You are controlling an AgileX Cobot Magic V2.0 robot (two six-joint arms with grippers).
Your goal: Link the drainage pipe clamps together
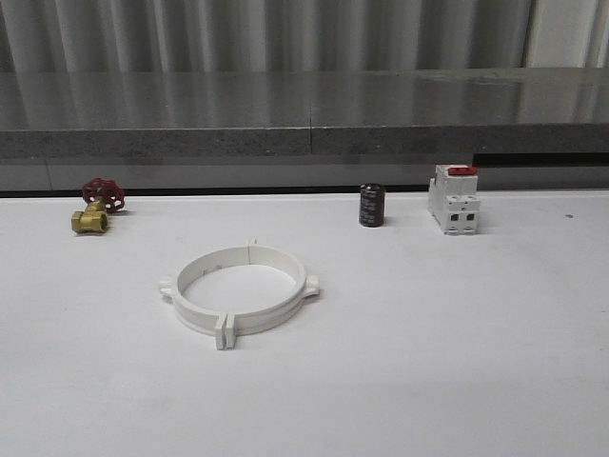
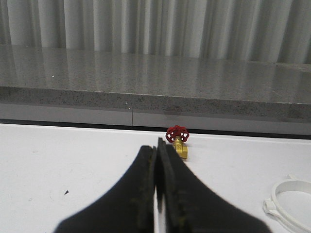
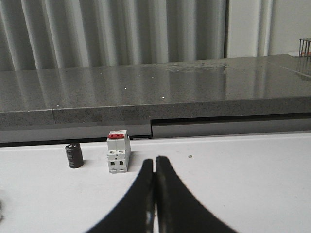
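The two white drainage pipe clamps (image 1: 238, 289) lie on the white table a little left of centre, their end tabs meeting so they form one closed ring. An edge of that ring (image 2: 290, 204) shows in the left wrist view, to the right of the fingers. My left gripper (image 2: 156, 148) is shut with nothing in it, hovering over bare table and pointing toward the brass valve. My right gripper (image 3: 155, 161) is also shut and empty, over bare table just right of the white switch.
A brass valve with a red handwheel (image 1: 96, 206) sits at the back left. A black cylinder (image 1: 372, 206) and a white switch with a red top (image 1: 453, 199) stand at the back right. A grey stone ledge (image 1: 304, 119) runs behind the table.
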